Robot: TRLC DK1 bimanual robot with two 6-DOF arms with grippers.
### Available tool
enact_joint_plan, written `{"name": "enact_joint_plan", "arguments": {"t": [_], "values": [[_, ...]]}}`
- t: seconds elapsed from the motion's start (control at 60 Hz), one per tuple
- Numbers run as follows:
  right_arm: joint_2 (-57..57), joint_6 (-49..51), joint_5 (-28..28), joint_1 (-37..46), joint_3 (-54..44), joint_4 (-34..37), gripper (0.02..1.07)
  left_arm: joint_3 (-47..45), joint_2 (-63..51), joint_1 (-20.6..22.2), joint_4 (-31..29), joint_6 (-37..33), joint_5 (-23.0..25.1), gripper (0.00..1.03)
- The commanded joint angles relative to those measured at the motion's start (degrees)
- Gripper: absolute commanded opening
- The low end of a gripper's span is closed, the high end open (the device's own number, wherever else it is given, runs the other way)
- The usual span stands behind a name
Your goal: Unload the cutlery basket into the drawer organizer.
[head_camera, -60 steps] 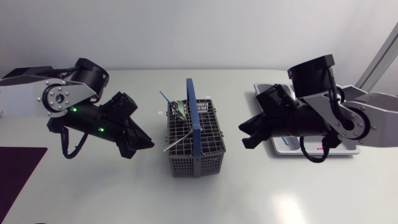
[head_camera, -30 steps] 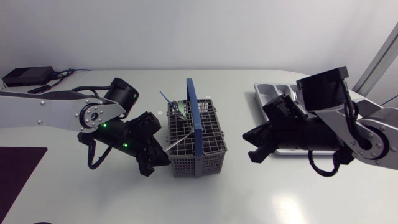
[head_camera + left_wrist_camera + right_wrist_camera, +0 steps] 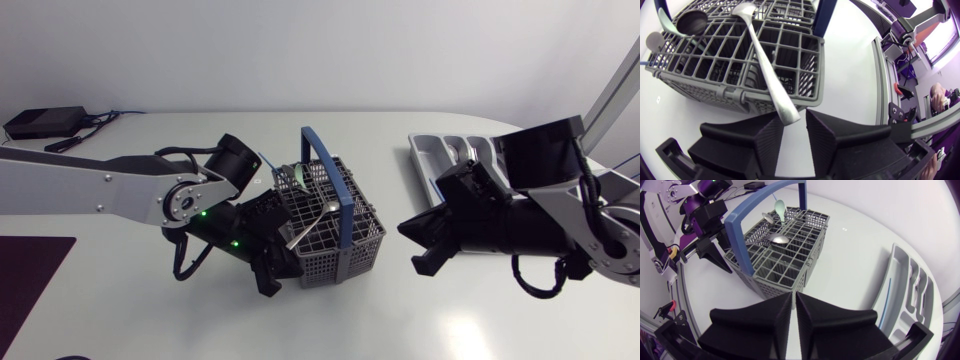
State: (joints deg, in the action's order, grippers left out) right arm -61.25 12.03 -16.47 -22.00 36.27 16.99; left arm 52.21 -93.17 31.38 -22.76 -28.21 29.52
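basket: the grey cutlery basket (image 3: 342, 263) stands in the middle of the table, between the two arms, and it is turned at an angle to the table edge.
basket look: open grid walls, a grid of small cells on top, and a blue handle (image 3: 336, 186) that arches over the middle.
inside basket: a silver spoon (image 3: 767, 75) lies slanted across the cells, and its handle end sticks out over the near left wall. A green spoon (image 3: 781, 207) and a thin piece with a blue handle (image 3: 265, 160) stand at the far left corner. At least one more spoon bowl shows near them.
organizer: the grey drawer organizer (image 3: 440, 150) lies at the far right, well apart from the basket. It has long compartments, and the right arm covers its near part. What lies inside is too small to tell.
left tool: the left tool (image 3: 272, 275) is just beside the near left wall of the basket. Its fingers are released with a narrow gap, and the handle end of the silver spoon sits at the mouth of this gap, not clamped.
right tool: the right tool (image 3: 793, 300) is to the right of the basket, apart from it. Its fingers are clenched almost together on nothing.
table: the white table (image 3: 150, 320) carries a dark mat (image 3: 30, 275) at the near left edge and a small black box (image 3: 42, 122) with cables at the far left.
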Motion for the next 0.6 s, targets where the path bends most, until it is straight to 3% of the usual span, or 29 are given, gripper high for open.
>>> {"name": "enact_joint_plan", "arguments": {"t": [0.0,0.1,0.367,0.5,0.583], "values": [[1.84,0.80,-0.58,0.73,-1.47,1.90,0.16,0.88,1.50,-0.09,0.35,1.22,0.45,0.31],[3.07,1.15,-1.46,0.91,-2.08,2.87,0.16,-0.97,5.63,-4.57,-0.35,0.26,0.45,0.31],[4.39,2.21,-3.75,0.91,-3.93,3.84,0.16,1.32,6.24,-23.82,-4.22,-7.13,3.97,0.31],[4.21,1.94,-4.10,-0.06,-4.46,3.48,0.16,7.74,-3.16,-28.21,-1.14,-5.19,7.31,0.31],[3.95,1.42,-4.62,-0.59,-4.81,3.13,0.16,10.37,-7.56,-28.30,4.04,-1.15,7.40,0.31]]}}
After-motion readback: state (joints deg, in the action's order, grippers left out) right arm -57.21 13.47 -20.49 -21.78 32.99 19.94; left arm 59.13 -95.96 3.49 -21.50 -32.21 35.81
